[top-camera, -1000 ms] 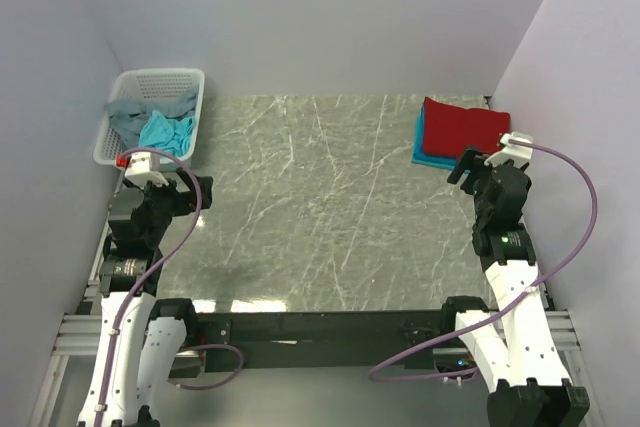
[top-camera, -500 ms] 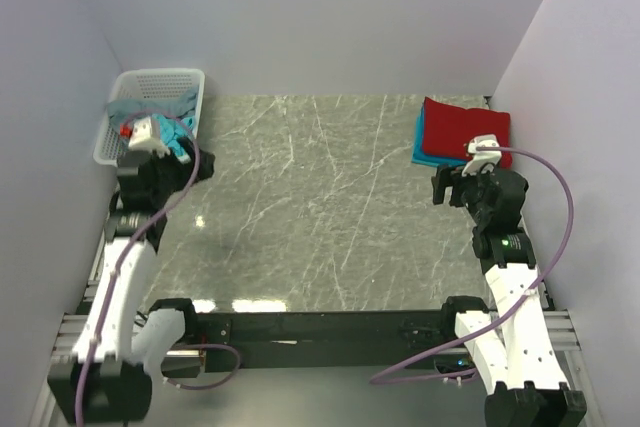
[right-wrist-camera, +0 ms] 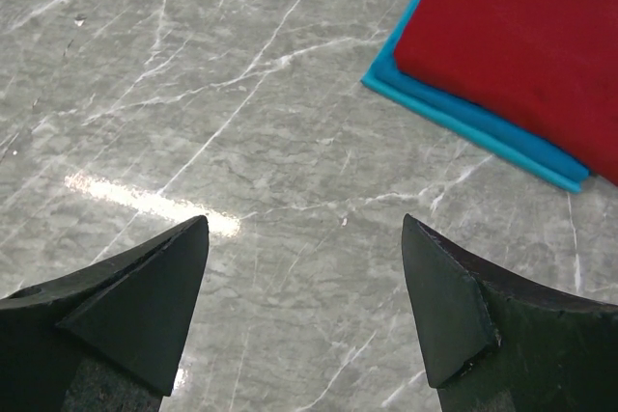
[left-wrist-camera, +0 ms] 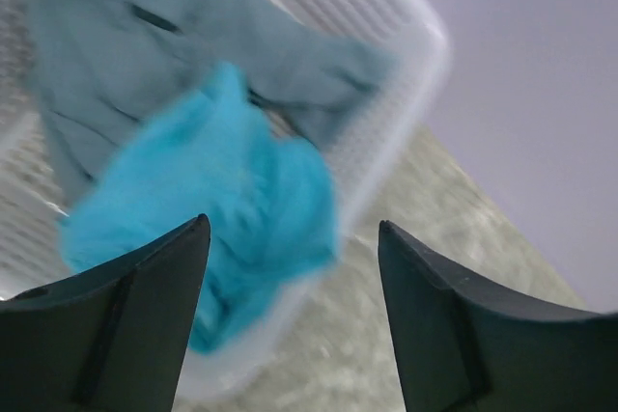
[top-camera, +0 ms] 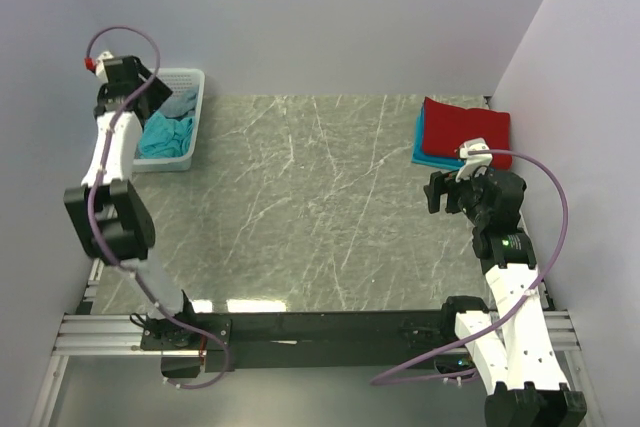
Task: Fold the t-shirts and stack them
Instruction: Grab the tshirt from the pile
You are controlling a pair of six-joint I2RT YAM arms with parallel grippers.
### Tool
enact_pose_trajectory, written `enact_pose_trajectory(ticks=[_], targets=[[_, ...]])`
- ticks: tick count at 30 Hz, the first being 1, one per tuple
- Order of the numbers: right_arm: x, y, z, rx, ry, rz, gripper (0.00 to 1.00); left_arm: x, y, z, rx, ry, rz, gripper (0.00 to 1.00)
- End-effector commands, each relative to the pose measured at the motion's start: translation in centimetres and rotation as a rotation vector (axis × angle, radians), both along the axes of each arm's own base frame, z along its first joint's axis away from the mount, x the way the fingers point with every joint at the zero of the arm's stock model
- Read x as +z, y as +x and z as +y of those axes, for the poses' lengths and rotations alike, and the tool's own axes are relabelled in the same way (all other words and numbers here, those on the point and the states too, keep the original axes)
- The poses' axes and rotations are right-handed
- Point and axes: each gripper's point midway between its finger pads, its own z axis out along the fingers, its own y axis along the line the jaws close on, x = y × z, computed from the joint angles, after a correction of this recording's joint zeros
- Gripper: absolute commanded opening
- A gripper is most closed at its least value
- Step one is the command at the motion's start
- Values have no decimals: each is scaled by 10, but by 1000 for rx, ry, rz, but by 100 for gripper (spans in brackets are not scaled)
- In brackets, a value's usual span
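Observation:
A crumpled bright turquoise t-shirt [top-camera: 165, 135] lies in the white basket [top-camera: 197, 97] at the far left, over a dull grey-blue t-shirt [top-camera: 182, 104]. My left gripper [top-camera: 140, 97] hangs over the basket's left side, open and empty. In the left wrist view its fingertips [left-wrist-camera: 294, 238] frame the turquoise t-shirt [left-wrist-camera: 222, 200], with the grey-blue t-shirt [left-wrist-camera: 145, 55] behind and the basket rim [left-wrist-camera: 415, 84] to the right. A folded red t-shirt [top-camera: 465, 125] rests on a folded turquoise-blue t-shirt [top-camera: 420, 145] at the far right. My right gripper [top-camera: 437, 192] is open and empty, in front of that stack.
The grey marble table [top-camera: 310, 207] lies between the basket and the stack. Lilac walls stand close on the left, back and right. In the right wrist view the red t-shirt [right-wrist-camera: 521, 36] and the turquoise-blue one [right-wrist-camera: 463, 113] are at the upper right, beyond the gripper [right-wrist-camera: 304, 229].
My left arm has swung forward from the table's left edge to over the basket. My right gripper has drawn a little left and nearer, away from the folded stack.

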Motion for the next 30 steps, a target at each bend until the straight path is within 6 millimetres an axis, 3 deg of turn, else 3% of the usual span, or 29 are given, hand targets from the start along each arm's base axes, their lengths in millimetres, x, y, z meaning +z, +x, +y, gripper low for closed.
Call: enact_pose_trajectory(ticks=[1, 2, 3, 4, 5, 7, 11, 12, 14, 15, 18, 19, 21, 22, 23, 24, 25, 27, 28, 29, 30], targets=[[26, 2, 0, 6, -18, -71, 87, -3, 4, 46, 179, 20, 102, 75], [25, 2, 0, 7, -22, -70, 87, -35, 3, 50, 192, 20, 210, 75], [24, 3, 1, 7, -24, -68, 87, -27, 9, 58, 211, 52, 209, 75], [24, 3, 1, 7, -26, -67, 87, -37, 9, 62, 220, 65, 246, 75], [22, 4, 1, 6, -29, -61, 87, -61, 8, 65, 227, 68, 317, 75], [22, 4, 2, 8, -31, -59, 87, -64, 13, 73, 233, 111, 339, 75], [18, 6, 2, 4, -33, -49, 87, -97, 16, 77, 208, 128, 426, 71], [17, 6, 1, 2, -34, -47, 87, -99, 18, 77, 199, 126, 428, 65], [16, 7, 0, -2, -35, -42, 87, -103, 19, 75, 183, 127, 436, 43], [15, 7, 1, 2, -35, -38, 87, -99, 20, 74, 175, 129, 425, 19], [12, 7, 2, 6, -34, -31, 87, -56, 23, 73, 170, 148, 324, 0], [11, 7, 3, 10, -32, -28, 87, -19, 24, 71, 173, 161, 233, 0], [11, 7, 4, 20, -30, -24, 87, 15, 22, 62, 151, 178, 139, 0], [10, 7, 4, 21, -29, -22, 87, 63, 17, 57, 154, 198, 16, 0], [10, 7, 4, 21, -29, -21, 87, 83, 12, 53, 154, 204, -37, 0], [10, 7, 5, 23, -29, -19, 87, 94, 8, 43, 128, 200, -73, 0], [8, 7, 5, 23, -28, -16, 87, 141, -3, 36, 120, 209, -203, 0], [9, 7, 5, 25, -27, -18, 87, 168, -14, 16, 51, 190, -298, 0], [9, 7, 5, 25, -27, -19, 87, 203, -32, 5, 16, 193, -390, 0], [9, 7, 5, 27, -27, -19, 87, 231, -39, -7, -34, 200, -496, 0], [7, 7, 5, 27, -28, -15, 87, 234, -45, -23, -111, 182, -531, 0]])
